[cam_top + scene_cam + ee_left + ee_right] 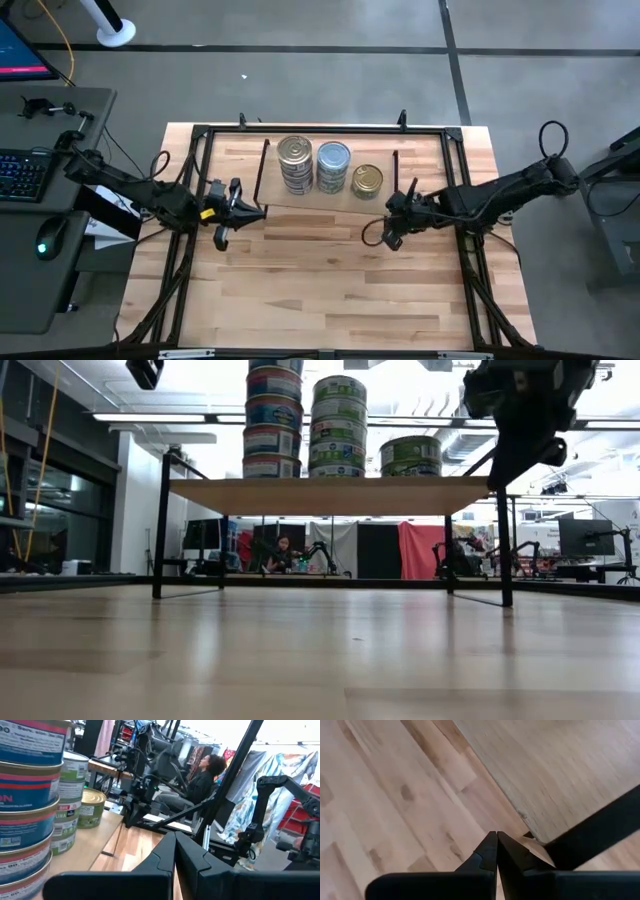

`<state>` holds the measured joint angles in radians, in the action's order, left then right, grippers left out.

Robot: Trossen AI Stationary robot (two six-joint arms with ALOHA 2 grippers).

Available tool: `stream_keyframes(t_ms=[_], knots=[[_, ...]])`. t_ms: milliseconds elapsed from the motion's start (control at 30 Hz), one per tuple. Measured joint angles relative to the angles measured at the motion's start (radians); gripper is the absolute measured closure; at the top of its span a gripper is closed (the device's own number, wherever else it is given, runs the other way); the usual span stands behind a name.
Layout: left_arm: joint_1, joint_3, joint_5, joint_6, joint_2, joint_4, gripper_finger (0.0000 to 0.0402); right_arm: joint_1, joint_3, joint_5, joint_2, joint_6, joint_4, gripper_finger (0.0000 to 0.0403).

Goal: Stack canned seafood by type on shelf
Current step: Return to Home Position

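The shelf (275,195) stands at the table's far middle on thin black legs. On it stand three lots of canned seafood: a tall stack with blue and red labels (273,420), a stack with green labels (339,430) and a low gold-lidded tin (367,181). My left gripper (255,210) is shut and holds nothing, level, just off the shelf's near left corner, and looks past the stacks (30,795). My right gripper (390,222), also shut on nothing, slants down over the tabletop by the shelf's near right corner (530,822).
A black frame (200,135) runs round the table's edges. Bare tabletop (320,290) lies between the shelf and the near edge. A desk with keyboard (20,175) and mouse stands off the left side. A seated person (205,775) shows in the room beyond.
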<state>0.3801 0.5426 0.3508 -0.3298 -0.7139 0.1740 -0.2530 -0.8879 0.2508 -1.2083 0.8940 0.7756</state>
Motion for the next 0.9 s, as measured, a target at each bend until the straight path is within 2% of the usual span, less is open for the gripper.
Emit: stream_keyframes(t_ms=[300,433,567,733,900], knots=[[0.0,0.0,0.052,0.002,0.0,-0.044,0.0401,0.133,0.0,-0.033,0.0,-0.143,0.0,0.0403],[0.0,0.0,0.065,0.01,0.0,-0.059,0.0401,0.148,-0.001,-0.126,0.01,-0.184,-0.034,0.0403],[-0.008,0.0,0.051,0.076,0.007,-0.067,0.0401,0.137,-0.032,-0.191,0.082,-0.186,-0.046,0.0403],[-0.065,-0.04,0.042,0.17,0.046,-0.104,0.0401,0.109,-0.08,-0.152,0.189,-0.12,-0.094,0.0403],[-0.159,-0.202,-0.105,0.172,0.166,0.025,0.0402,0.091,-0.101,-0.068,0.252,-0.057,-0.167,0.0403]])
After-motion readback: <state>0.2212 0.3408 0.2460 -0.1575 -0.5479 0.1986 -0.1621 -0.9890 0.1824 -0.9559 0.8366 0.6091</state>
